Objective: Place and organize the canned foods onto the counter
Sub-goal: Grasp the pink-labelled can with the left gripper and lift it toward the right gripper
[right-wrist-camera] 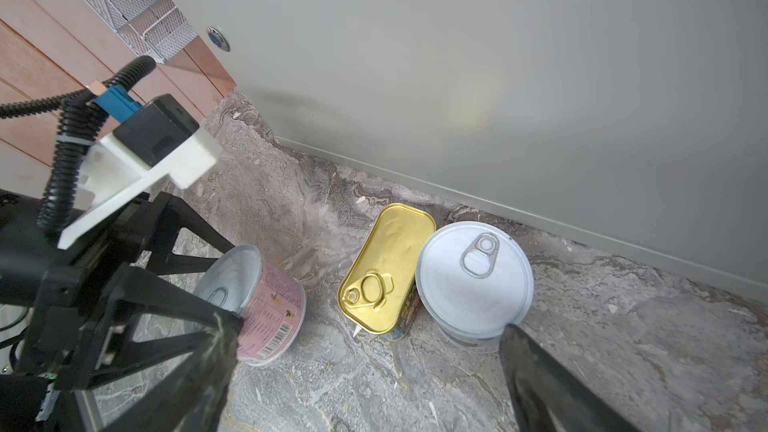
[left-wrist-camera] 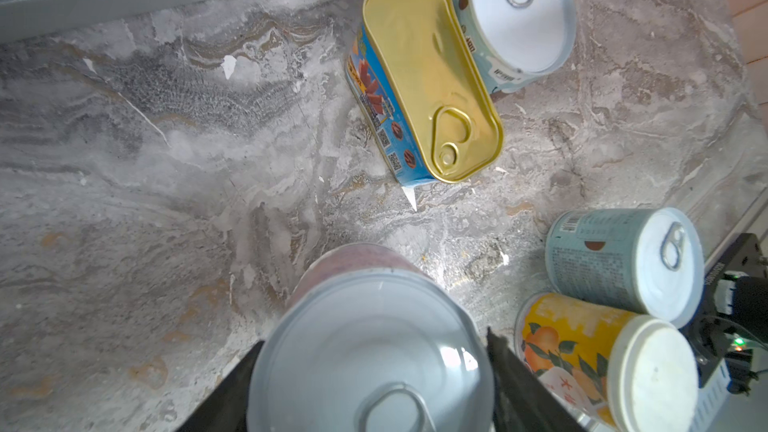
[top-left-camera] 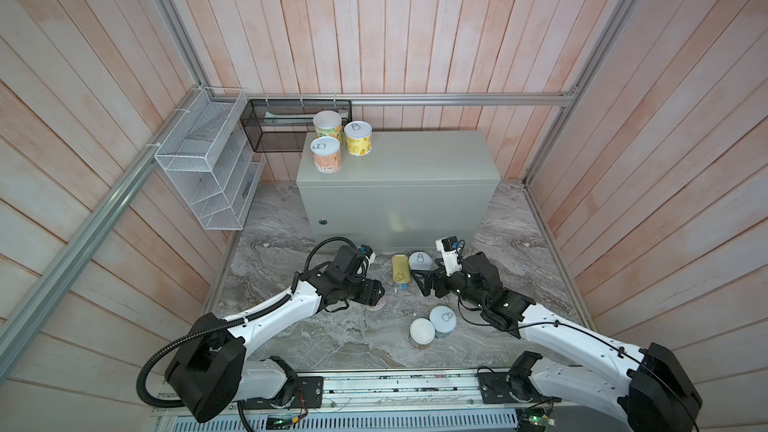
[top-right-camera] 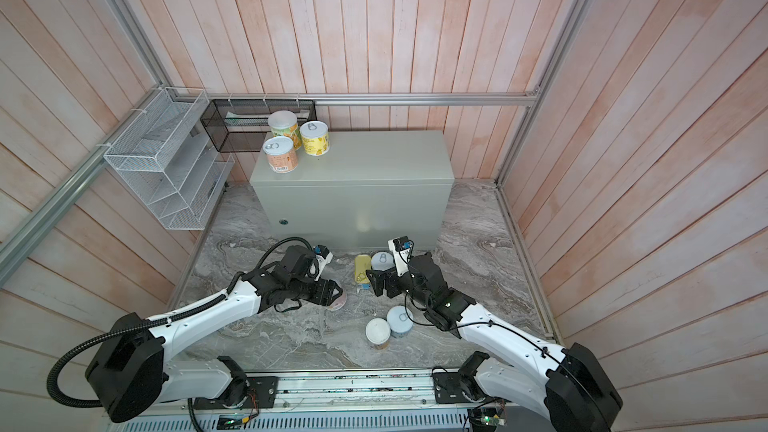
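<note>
Left of centre in a top view, your left pincer (top-left-camera: 376,295) is clamped on the pink can (right-wrist-camera: 270,313), which sits tilted and low over the marbled stone surface (top-left-camera: 291,326). The counter (top-left-camera: 415,160) lies straight up-frame from it. Three cans (top-left-camera: 336,141) are grouped at its upper-left corner, with bare top to their right. Further right, the gold oblong tin (top-left-camera: 401,268) points its long axis up-frame, tight against the pale blue can (top-left-camera: 420,260). Your right pincer (top-left-camera: 420,283) gapes wide just beside both, and holds nothing.
</note>
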